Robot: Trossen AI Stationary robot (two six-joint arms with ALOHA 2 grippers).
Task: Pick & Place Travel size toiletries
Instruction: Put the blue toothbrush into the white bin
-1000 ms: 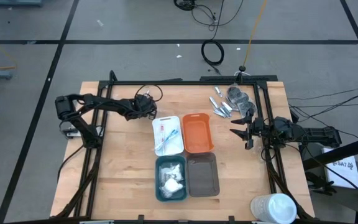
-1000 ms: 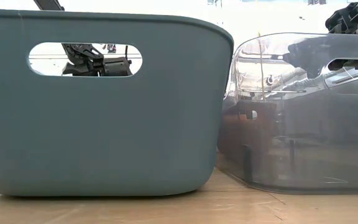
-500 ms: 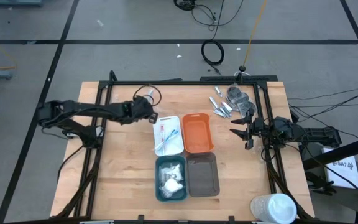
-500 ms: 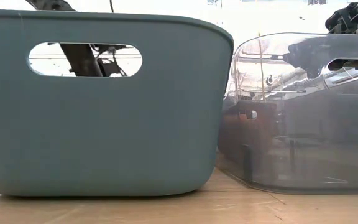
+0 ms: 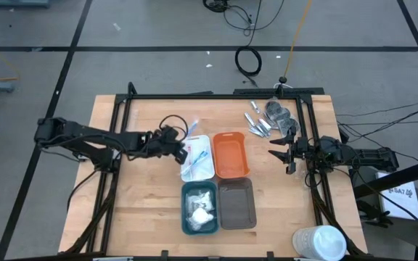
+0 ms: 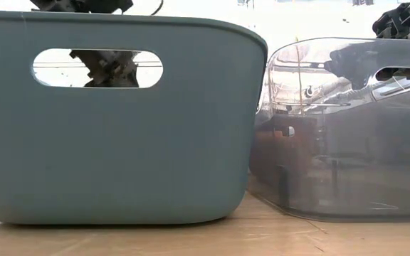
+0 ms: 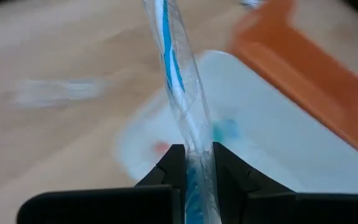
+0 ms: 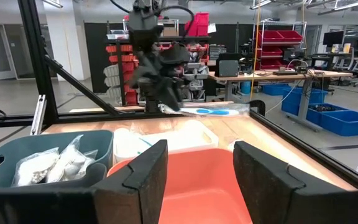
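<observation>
White tray (image 5: pixel 203 168) holds pink and blue sticks; teal tray (image 5: pixel 186 216) holds white sachets (image 5: pixel 200 209); orange tray (image 5: pixel 230 154) and grey tray (image 5: pixel 237 204) bare. Left gripper (image 5: pixel 182 147) clamps one blue stick (image 7: pixel 178 93) at the white tray's 10 o'clock corner, pointing outward. Right gripper (image 5: pixel 280 155) spread, at the orange tray's 3 o'clock. Silver pieces (image 5: pixel 257 123) at surface's 1 o'clock.

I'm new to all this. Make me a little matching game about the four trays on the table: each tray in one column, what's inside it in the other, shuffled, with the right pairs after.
Trays:
1. white tray
2. orange tray
3. teal tray
4. grey tray

Contents:
A. white sachets
B. nothing, a bare bright floor
C. slim pink and blue sticks
D. nothing, a bare dark floor

Pairs: 1-C, 2-B, 3-A, 4-D
</observation>
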